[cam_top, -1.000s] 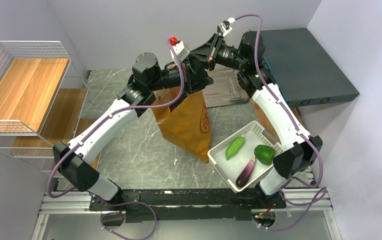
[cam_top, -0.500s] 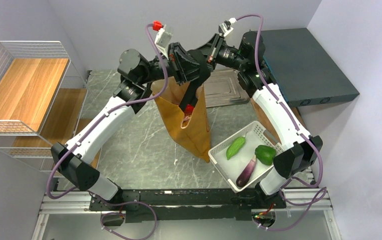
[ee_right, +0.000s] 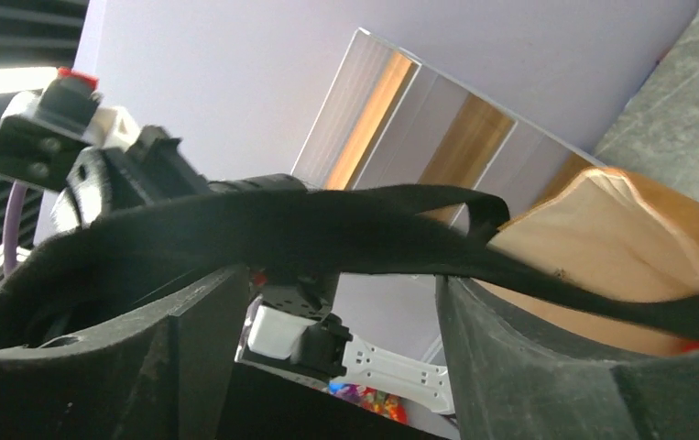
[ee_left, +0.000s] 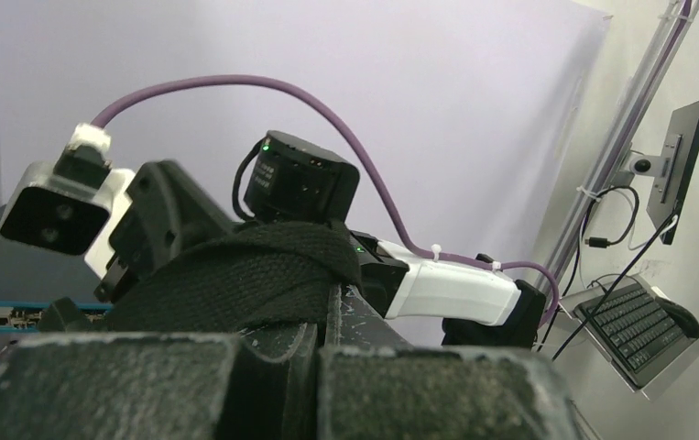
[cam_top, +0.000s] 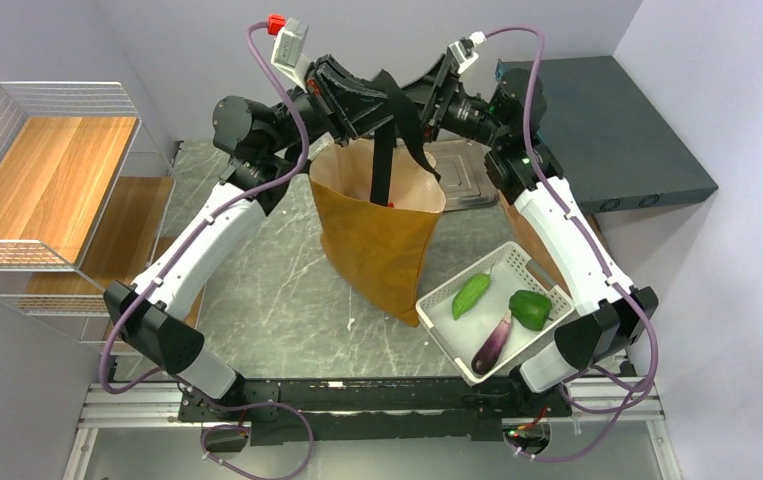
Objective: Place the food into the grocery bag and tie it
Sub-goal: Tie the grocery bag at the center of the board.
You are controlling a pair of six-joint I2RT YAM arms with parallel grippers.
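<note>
The mustard grocery bag (cam_top: 382, 240) hangs upright over the table with its mouth wide, showing pale lining. My left gripper (cam_top: 362, 100) is shut on its black strap (cam_top: 385, 160) and holds it up above the bag. In the left wrist view the strap (ee_left: 235, 275) lies over my closed fingers. My right gripper (cam_top: 422, 105) stands open just right of the left one. In the right wrist view the strap (ee_right: 327, 225) runs across above the gap of my open gripper (ee_right: 336, 298), the bag (ee_right: 602, 238) behind it. Of the food inside, only a red scrap (cam_top: 389, 205) shows.
A white basket (cam_top: 449, 332) at the right front holds two green vegetables (cam_top: 470, 295) (cam_top: 529, 308) and a purple eggplant (cam_top: 492, 342). A wire shelf with wooden boards (cam_top: 47, 170) stands left. A dark grey box (cam_top: 617, 130) sits back right, a dark tray (cam_top: 462, 178) behind the bag.
My left gripper rose and moved left with the strap, pulling the bag upright and its mouth open. My right gripper opened and let go of the strap.
</note>
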